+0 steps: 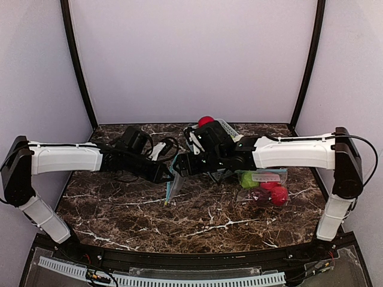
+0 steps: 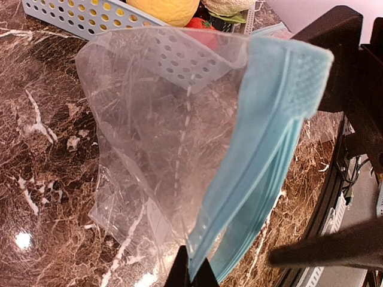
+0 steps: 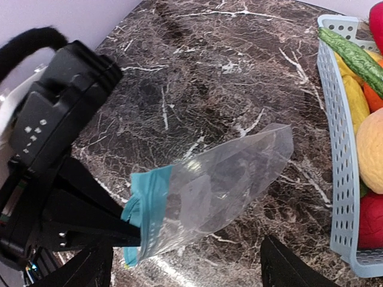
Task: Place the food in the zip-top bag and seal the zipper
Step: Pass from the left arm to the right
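Note:
A clear zip-top bag point(image 2: 161, 125) with a blue zipper band point(image 2: 269, 137) hangs empty above the marble table. My left gripper point(image 2: 191, 274) is shut on the band; it also shows in the top view point(image 1: 168, 175) and the right wrist view point(image 3: 119, 230). My right gripper point(image 3: 185, 254) is open and empty, its fingers point(image 3: 287, 269) spread on either side of the bag point(image 3: 221, 185), apart from it. The food lies in the light-blue basket point(image 3: 338, 149): an orange fruit point(image 3: 372, 143), a red one point(image 3: 370, 221), a green vegetable point(image 3: 353, 54), a yellow citrus point(image 2: 164, 7).
The basket point(image 1: 229, 127) stands at the back centre-right with a red apple point(image 1: 205, 121) on top. A second clear bag point(image 1: 266, 185) holding green and red fruit lies on the table under the right arm. Both grippers meet at the table's centre point(image 1: 179, 170).

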Tool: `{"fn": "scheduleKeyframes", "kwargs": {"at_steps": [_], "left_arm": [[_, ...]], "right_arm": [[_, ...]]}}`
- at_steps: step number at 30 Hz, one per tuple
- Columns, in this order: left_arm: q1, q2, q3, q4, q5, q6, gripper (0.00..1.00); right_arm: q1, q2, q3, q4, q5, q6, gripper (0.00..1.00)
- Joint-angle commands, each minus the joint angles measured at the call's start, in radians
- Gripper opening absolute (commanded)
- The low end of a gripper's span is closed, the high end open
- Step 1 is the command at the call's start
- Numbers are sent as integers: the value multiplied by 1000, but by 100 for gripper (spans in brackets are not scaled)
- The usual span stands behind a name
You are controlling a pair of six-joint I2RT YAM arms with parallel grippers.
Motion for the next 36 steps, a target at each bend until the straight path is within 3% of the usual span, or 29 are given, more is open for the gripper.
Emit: {"fn": "scheduleKeyframes", "kwargs": {"at_steps": [1, 8, 20, 21, 24, 27, 30, 33, 36], "left_arm": [[-9, -47, -15, 7, -6, 9, 1], [-23, -63, -13, 5, 10, 48, 1], [-60, -22, 41, -46, 189, 129, 1], [-61, -25, 42, -47, 200, 134, 1], [-59, -30, 44, -49, 217, 144, 1], [-60, -43, 51, -82, 121, 164, 1], [-60, -56, 60, -144, -55, 170, 1], [-59, -74, 58, -168, -242, 162, 1], [-58, -95, 48, -141, -235, 164, 1]], "right_arm": [[3, 44, 59, -65, 145, 30, 79], [-5, 86, 125, -166, 259, -1, 73], [-16, 43, 77, 9, 56, -381, 58], [-17, 35, 64, 25, 27, -394, 55], [-28, 17, 40, 53, -39, -399, 32], [-31, -1, 24, 52, -14, -363, 11], [-34, -30, -12, 40, 59, -307, 0], [-34, -64, -45, 29, 87, -250, 0], [-34, -89, -64, 31, 44, -247, 0]]}}
